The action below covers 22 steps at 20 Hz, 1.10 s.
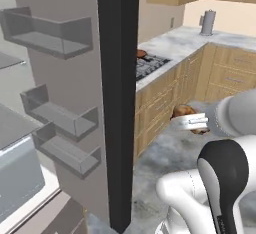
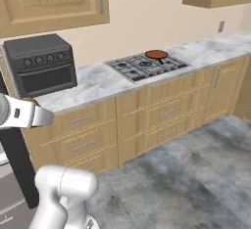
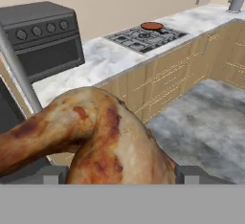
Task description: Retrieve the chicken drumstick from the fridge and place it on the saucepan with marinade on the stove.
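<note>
Holding chicken drumstick (image 3: 110, 137) between jaws | saucepan (image 3: 152, 26) far on stove (image 3: 146, 37)

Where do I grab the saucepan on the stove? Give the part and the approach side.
Take the thin black handle, which seems to stick out from the saucepan's rim toward the stove's front. Come from that front side, jaws across it; the round bowl is wide and full of marinade.

A dark toaster oven (image 2: 40, 64) stands on the marble counter (image 2: 98, 83); a grey kettle (image 1: 207, 23), perhaps steel, sits far along it; wooden cabinets (image 2: 162, 110) below.
</note>
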Motion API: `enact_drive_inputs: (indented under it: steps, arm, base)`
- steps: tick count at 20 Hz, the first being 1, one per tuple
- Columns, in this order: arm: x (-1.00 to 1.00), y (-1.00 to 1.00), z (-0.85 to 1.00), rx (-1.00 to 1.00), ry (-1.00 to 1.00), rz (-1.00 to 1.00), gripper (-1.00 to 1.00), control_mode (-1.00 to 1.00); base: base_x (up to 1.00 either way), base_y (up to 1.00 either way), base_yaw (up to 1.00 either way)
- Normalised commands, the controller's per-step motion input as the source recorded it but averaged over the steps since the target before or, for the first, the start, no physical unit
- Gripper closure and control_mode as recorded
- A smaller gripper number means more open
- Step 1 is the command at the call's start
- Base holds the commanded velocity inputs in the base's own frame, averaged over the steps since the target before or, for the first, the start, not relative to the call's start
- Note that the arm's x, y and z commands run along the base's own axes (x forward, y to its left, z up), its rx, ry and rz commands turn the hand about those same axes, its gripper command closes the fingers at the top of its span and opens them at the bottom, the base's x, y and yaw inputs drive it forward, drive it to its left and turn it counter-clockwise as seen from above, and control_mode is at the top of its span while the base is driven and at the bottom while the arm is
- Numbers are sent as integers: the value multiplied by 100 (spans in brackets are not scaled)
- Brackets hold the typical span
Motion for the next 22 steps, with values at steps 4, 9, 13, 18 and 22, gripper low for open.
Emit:
enact_drive_inputs:
  steps: [4,9,13,18,22]
  arm:
    - [0,0,0,0,0,0,100,100]
    - [0,0,0,0,0,0,100,100]
    - [0,0,0,0,0,0,100,100]
    - [0,0,0,0,0,0,100,100]
    - [0,0,0,0,0,0,100,100]
  base:
    - [-14,-58,-39]
    - [-2,-56,-37]
    - [0,-42,-35]
    - [26,-17,-28]
    - [57,-3,-27]
